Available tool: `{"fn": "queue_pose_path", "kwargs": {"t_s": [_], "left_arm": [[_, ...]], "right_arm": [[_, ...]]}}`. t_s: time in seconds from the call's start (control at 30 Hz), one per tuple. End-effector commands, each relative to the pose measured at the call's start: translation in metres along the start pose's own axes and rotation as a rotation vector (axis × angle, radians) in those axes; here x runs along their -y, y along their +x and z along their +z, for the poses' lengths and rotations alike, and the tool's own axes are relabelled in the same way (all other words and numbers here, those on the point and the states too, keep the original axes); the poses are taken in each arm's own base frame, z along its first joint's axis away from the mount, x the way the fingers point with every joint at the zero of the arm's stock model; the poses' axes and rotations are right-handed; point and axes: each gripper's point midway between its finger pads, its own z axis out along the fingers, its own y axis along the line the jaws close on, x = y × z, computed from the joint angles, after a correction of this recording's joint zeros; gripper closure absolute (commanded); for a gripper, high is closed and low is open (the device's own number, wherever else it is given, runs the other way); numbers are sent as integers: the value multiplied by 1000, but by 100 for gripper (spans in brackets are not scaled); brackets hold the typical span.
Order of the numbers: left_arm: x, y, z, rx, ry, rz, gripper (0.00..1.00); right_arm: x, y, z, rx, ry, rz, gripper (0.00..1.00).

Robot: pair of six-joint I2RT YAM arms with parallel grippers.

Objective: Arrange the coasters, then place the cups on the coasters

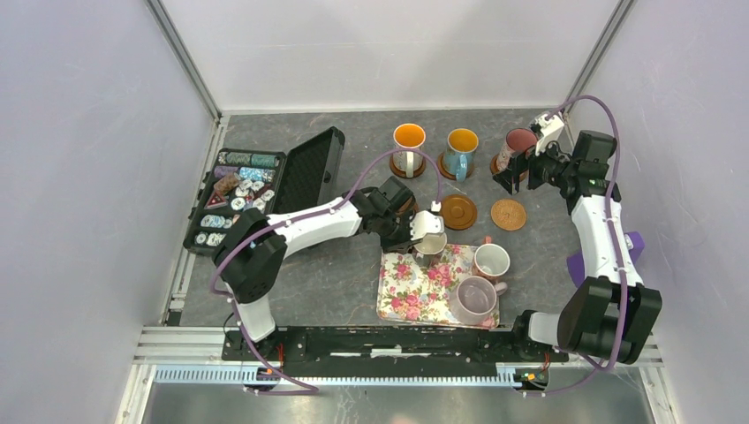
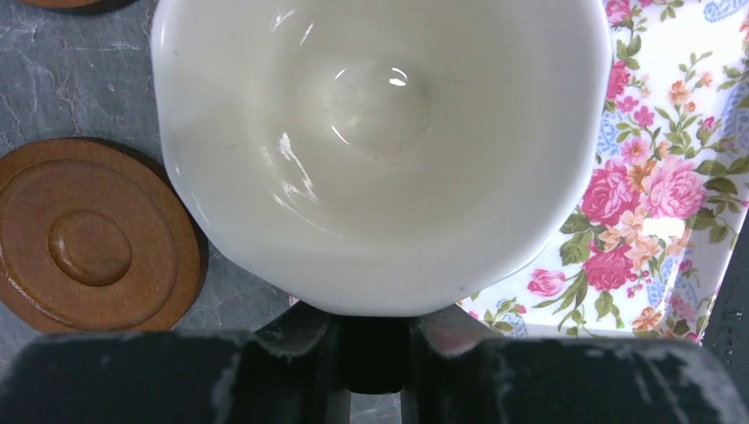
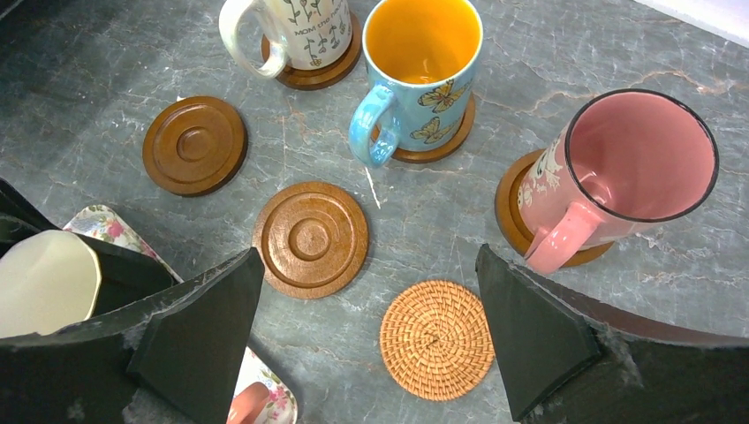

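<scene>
My left gripper (image 1: 426, 231) (image 2: 375, 346) is shut on the white cup (image 1: 433, 238) (image 2: 380, 132), whose cream inside fills the left wrist view at the tray's far left corner. Three cups stand on brown coasters at the back: white patterned (image 1: 408, 143) (image 3: 300, 26), blue (image 1: 460, 147) (image 3: 419, 66) and pink (image 1: 517, 147) (image 3: 631, 168). Bare coasters lie between: two brown (image 3: 311, 238) (image 3: 194, 145) and one woven tan (image 1: 508, 215) (image 3: 437, 340). My right gripper (image 1: 523, 172) (image 3: 371, 336) hangs open by the pink cup, holding nothing.
The floral tray (image 1: 411, 296) (image 2: 671, 203) near the front also carries a white-pink cup (image 1: 491, 261) and a lilac cup (image 1: 475, 299). An open black case of poker chips (image 1: 243, 199) sits at the left. A purple object (image 1: 632, 246) lies by the right arm.
</scene>
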Motion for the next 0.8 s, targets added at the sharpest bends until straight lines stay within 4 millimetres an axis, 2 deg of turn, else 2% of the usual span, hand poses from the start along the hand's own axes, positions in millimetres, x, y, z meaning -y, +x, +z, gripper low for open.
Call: {"fn": "queue_pose_path", "kwargs": {"t_s": [0.0, 0.03, 0.23, 0.57, 0.67, 0.77], "left_arm": [[-11, -24, -16, 81, -78, -37, 94], [-11, -27, -19, 91, -83, -50, 97], [-18, -59, -46, 187, -146, -154, 98], [-74, -109, -94, 304, -417, -439, 98], [-83, -125, -97, 334, -433, -481, 98], [-93, -136, -87, 332, -448, -537, 98]], "right_arm": [[4, -4, -3, 10, 8, -20, 2], [5, -3, -3, 8, 9, -17, 2], [7, 0, -4, 5, 27, 4, 2], [10, 6, -8, 0, 78, 31, 2], [16, 13, -11, -16, 135, 56, 2], [22, 23, -15, -43, 178, 86, 2]]}}
